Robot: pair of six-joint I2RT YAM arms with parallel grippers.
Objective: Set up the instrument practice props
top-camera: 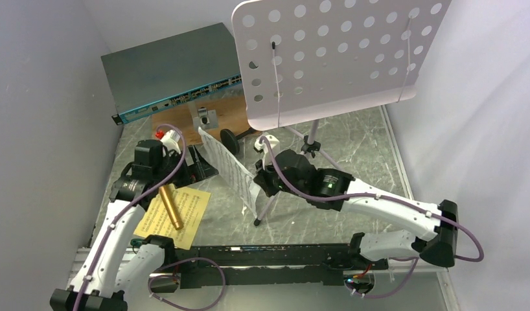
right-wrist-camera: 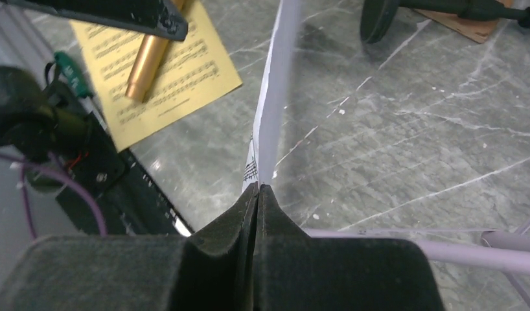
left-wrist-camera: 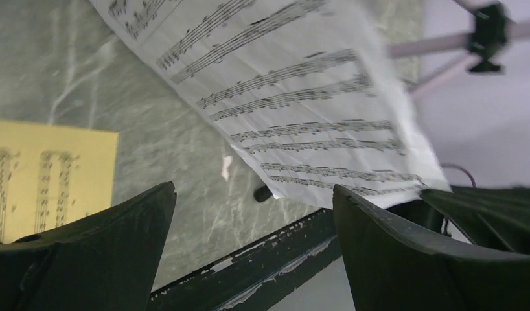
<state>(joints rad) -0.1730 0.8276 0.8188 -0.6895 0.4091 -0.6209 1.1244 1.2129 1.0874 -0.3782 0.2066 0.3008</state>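
Observation:
My right gripper (right-wrist-camera: pixel 258 188) is shut on the lower edge of the white music sheet (right-wrist-camera: pixel 275 84) and holds it upright above the table (top-camera: pixel 233 172). My left gripper (top-camera: pixel 203 170) is open beside the sheet's left side. In its wrist view (left-wrist-camera: pixel 253 214) nothing lies between the fingers, and the sheet (left-wrist-camera: pixel 301 97) hangs just past them. The yellow music sheet (top-camera: pixel 175 220) lies flat at the front left with the gold microphone (top-camera: pixel 172 206) on it. The black mic stand (top-camera: pixel 230 139) lies on its side. The lilac music stand (top-camera: pixel 340 58) stands at the back right.
A grey network switch (top-camera: pixel 172 71) sits at the back left, with a wooden board (top-camera: pixel 227 113) carrying a metal block (top-camera: pixel 204 120) in front of it. The stand's tripod legs (top-camera: pixel 295 139) spread by my right wrist. White walls close both sides.

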